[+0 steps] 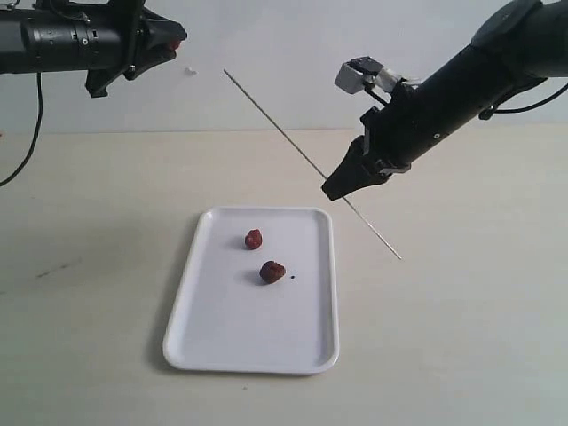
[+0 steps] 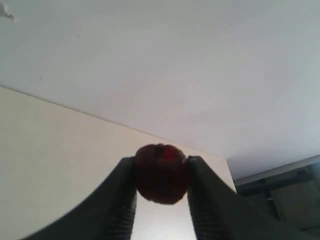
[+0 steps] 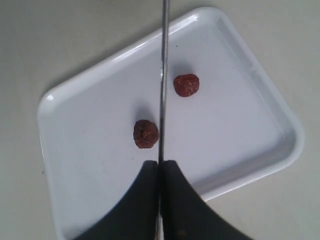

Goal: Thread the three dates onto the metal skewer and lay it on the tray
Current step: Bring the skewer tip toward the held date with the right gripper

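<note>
My left gripper is raised at the upper left, shut on one dark red date pinched between its fingers. My right gripper is shut on the thin metal skewer, which slants up toward the left gripper and pokes out below toward the table. Two dates lie on the white tray under the skewer. In the right wrist view the skewer runs between the two dates on the tray, out from the gripper.
A tiny black speck lies on the tray beside the nearer date. The tray rests on a beige table. A black cable hangs at the far left. A pale wall stands behind.
</note>
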Motion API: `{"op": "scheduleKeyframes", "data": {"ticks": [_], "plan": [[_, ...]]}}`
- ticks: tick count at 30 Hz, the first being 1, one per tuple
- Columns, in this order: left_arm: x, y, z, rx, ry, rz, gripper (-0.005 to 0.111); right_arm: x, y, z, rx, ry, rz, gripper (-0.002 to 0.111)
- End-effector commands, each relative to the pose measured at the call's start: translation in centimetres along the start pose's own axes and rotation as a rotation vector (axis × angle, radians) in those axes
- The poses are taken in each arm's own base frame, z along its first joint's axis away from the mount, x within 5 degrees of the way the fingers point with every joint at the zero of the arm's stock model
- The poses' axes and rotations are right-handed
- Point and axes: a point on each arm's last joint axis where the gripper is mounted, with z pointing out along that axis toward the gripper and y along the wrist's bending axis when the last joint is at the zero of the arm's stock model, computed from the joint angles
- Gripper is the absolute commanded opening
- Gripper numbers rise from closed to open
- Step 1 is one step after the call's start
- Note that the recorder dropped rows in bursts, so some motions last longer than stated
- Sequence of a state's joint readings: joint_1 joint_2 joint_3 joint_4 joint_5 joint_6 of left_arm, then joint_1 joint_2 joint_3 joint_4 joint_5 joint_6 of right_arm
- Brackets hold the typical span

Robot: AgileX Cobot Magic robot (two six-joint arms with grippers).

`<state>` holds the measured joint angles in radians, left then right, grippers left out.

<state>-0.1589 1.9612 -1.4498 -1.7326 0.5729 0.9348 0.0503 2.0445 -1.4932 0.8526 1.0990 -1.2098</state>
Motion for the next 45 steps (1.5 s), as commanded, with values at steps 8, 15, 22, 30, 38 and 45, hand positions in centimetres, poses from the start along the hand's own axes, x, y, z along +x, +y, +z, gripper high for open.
{"op": "scheduleKeyframes", "data": {"ticks": [8, 15, 22, 30, 38, 45], "plan": [[-0.2, 0.0, 0.0, 0.004, -0.008, -0.002, 0.034, -1.8, 1.5, 2.1, -0.018, -0.035, -0.020, 0.000], [-0.1, 0.0, 0.0, 0.008, -0.005, 0.024, 0.017, -2.3, 1.3, 2.2, 0.013, -0.063, 0.005, 0.000], [-0.1, -0.1, 0.0, 0.022, 0.005, 0.047, 0.027, -2.2, 1.1, 2.6, 0.005, -0.065, 0.016, 0.000], [0.2, -0.5, 0.0, 0.067, 0.036, 0.050, 0.027, -2.6, 1.3, 2.5, -0.013, -0.114, 0.004, 0.000], [0.5, -0.9, -0.1, 0.110, 0.065, 0.050, 0.027, -2.9, 1.4, 2.5, -0.022, -0.147, -0.006, 0.000], [0.8, -1.3, -0.1, 0.157, 0.096, 0.065, 0.027, -2.9, 1.3, 2.5, -0.014, -0.149, -0.007, 0.000]]}}
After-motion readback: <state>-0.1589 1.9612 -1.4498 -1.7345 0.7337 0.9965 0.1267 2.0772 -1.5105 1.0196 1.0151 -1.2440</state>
